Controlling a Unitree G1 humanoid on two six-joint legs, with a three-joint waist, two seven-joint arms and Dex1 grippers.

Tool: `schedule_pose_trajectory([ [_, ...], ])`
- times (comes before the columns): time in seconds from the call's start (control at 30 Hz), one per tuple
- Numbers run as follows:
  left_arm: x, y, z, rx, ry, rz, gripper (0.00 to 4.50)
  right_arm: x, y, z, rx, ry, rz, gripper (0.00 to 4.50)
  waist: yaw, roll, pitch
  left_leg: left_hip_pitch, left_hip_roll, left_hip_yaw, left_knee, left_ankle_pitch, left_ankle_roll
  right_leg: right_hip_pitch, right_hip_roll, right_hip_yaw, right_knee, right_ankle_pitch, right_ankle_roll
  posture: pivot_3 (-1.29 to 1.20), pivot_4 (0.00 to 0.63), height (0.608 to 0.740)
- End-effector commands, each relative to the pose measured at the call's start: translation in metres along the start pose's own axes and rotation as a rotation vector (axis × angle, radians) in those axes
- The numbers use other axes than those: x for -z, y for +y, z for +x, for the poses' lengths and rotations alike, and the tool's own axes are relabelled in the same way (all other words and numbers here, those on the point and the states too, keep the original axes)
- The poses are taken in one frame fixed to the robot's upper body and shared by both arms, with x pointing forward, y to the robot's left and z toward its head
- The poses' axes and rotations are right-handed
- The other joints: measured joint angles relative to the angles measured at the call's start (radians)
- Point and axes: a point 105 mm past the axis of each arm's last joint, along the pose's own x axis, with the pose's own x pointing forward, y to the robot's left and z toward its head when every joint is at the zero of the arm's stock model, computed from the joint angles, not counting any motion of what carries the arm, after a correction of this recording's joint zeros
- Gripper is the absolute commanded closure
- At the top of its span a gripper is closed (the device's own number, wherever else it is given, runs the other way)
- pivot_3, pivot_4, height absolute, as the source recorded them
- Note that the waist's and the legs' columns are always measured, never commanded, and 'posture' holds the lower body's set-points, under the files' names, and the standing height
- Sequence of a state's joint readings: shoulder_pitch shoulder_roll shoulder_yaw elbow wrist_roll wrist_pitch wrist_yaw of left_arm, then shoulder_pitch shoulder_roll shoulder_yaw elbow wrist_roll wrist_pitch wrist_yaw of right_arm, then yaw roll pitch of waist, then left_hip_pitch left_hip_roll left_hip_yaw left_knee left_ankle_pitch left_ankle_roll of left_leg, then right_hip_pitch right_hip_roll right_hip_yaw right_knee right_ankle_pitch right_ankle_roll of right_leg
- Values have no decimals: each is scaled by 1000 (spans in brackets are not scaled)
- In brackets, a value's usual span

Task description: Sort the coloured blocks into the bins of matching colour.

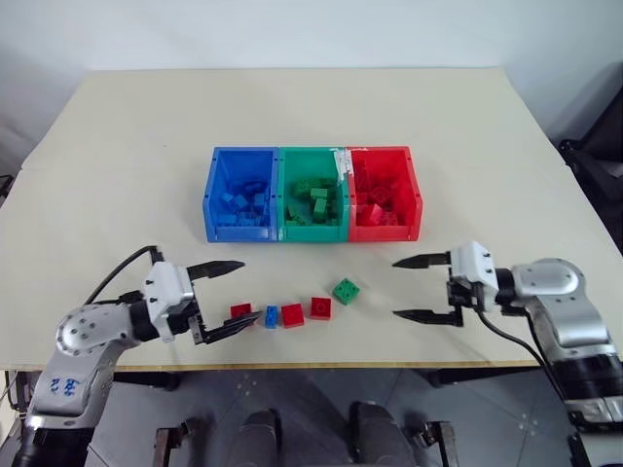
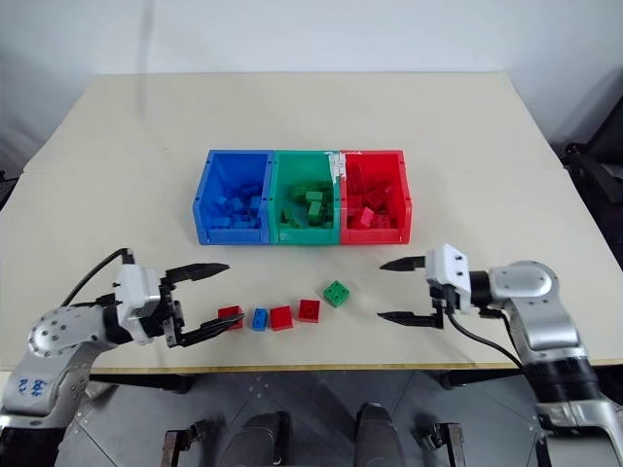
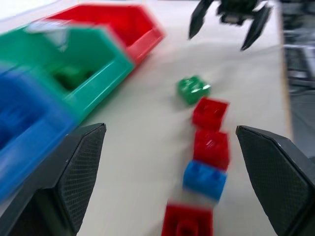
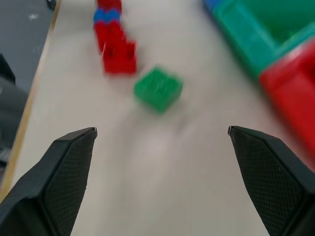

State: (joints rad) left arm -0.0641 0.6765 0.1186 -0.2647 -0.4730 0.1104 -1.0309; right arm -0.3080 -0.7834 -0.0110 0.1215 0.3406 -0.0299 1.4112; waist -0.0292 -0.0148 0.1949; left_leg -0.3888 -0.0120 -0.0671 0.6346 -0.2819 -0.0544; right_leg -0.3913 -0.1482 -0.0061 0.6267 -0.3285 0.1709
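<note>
Three joined bins [image 1: 311, 195] sat side by side at the middle of the table [image 1: 117, 156], each holding blocks. Nearer the front edge, five loose blocks [image 1: 292, 314] lay in a row, the rightmost [image 1: 346, 290] set slightly toward the bins, apart from them

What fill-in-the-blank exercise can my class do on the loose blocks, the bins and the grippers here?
1. The middle bin of the three is ____.
2. Of the five loose blocks on the table, ____ are red.
3. The single green block lies nearest the ____ gripper.
4. Both the left gripper and the right gripper are ____ and hold nothing.

Missing words: green; three; right; open
</note>
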Motion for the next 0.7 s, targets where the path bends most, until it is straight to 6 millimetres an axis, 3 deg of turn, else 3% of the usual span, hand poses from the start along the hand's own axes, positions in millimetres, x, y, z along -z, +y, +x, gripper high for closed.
schedule_pose_trajectory([
  [0.03, -3, -1, 5, 60, -6, 15, 0, -7, 0, -1, -13, -6, -49, 36, -1, 0, 0, 0, 0, 0, 1, 0, 0, 0, 0, 0, 0, 0, 0, 0, 150, 740],
  [0.3, 1, 0, -12, 10, 26, 11, 0, -29, -6, 58, -91, -70, -30, 36, 1, 0, 0, 0, 1, -1, 3, 0, 0, 0, 0, 0, -1, 0, 0, 0, 150, 740],
  [0.5, 2, -11, -24, -28, 54, -8, 0, -18, -14, 97, -122, -10, -77, 36, 6, 0, 0, -1, 0, -1, 3, 0, 0, 0, 0, 0, 0, 0, 0, 0, 150, 740],
  [0.6, 0, -14, -25, -32, 57, -9, 0, -16, -20, 103, -119, 0, -67, 604, 6, 0, 0, -1, 0, -2, 3, 0, 0, 0, 0, 0, 0, 0, 0, 0, 150, 740],
  [0.7, -1, -14, -26, -40, 57, -10, 0, -14, -20, 103, -129, 3, -71, 1550, 3, 0, 0, -1, 0, -2, 3, 0, 0, 0, 0, 0, 0, 0, 0, 0, 150, 740],
])
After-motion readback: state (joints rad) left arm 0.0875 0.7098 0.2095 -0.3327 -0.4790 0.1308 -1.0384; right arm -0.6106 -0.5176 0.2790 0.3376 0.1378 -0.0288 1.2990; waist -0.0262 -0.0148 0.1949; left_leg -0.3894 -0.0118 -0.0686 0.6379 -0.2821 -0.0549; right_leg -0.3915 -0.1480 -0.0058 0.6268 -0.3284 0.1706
